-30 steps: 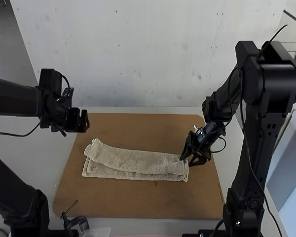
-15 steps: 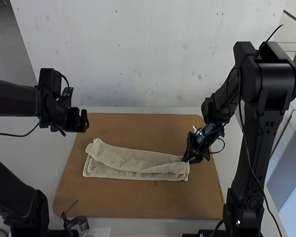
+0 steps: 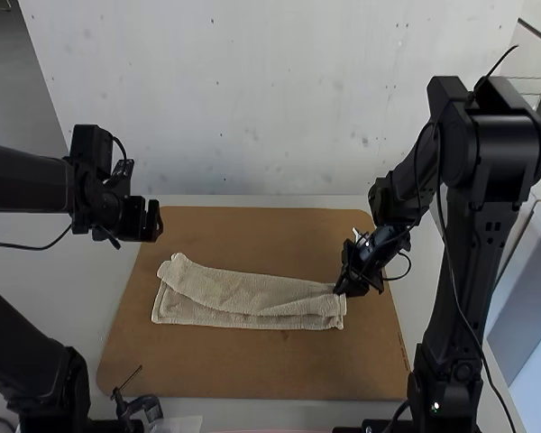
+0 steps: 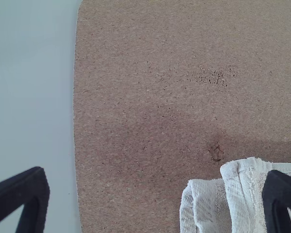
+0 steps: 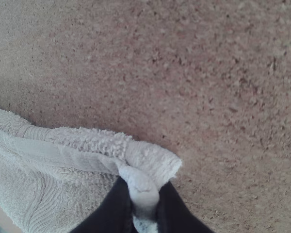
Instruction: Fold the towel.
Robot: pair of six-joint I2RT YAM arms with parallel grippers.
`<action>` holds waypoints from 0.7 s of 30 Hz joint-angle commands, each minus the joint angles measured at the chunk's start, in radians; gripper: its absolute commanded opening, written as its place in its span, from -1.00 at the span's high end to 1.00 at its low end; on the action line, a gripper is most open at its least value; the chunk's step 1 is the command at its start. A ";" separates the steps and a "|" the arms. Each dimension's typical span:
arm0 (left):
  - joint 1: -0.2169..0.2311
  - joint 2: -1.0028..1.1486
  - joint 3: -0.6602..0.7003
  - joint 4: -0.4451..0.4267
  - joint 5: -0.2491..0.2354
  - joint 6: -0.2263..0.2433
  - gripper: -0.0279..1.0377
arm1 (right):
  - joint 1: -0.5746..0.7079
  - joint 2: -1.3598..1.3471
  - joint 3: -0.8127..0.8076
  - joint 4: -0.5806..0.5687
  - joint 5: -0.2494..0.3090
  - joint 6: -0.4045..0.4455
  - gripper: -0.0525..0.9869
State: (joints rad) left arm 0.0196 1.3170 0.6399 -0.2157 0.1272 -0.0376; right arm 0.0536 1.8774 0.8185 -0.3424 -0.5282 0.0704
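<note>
While my right fingers (image 5: 177,208) pinch a gathered corner at one end of the towel (image 3: 243,298), work stands, by my estimate, about midway: lengthwise folding made; edges to be squared, crosswise folding left. Item, one towel: beige, textured, a long narrow strip, laid across the brown board (image 3: 252,374); upper layer slanting, a band of lower layer exposed along one side; opposite end uneven, its layers offset. Item, my left fingers (image 4: 36,194): spread, empty, above that uneven end's side of the board. Underneath all, one pale surface (image 3: 72,289).
</note>
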 commanded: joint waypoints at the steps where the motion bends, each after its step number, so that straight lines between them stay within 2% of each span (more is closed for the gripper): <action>1: 0.005 -0.010 0.020 0.006 0.000 0.010 -0.90 | -0.041 -0.041 -0.004 0.011 0.034 -0.027 0.85; 10: -0.010 -0.009 0.020 0.007 0.000 0.004 -0.90 | -0.141 -0.078 -0.004 -0.030 0.059 -0.096 0.85; 21: -0.032 -0.002 0.020 0.009 -0.001 -0.005 -0.90 | -0.377 -0.096 -0.027 -0.096 0.077 -0.288 0.85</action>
State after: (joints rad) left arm 0.0010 1.3170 0.6399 -0.2131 0.1268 -0.0383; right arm -0.2543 1.8130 0.8127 -0.4309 -0.4744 -0.1303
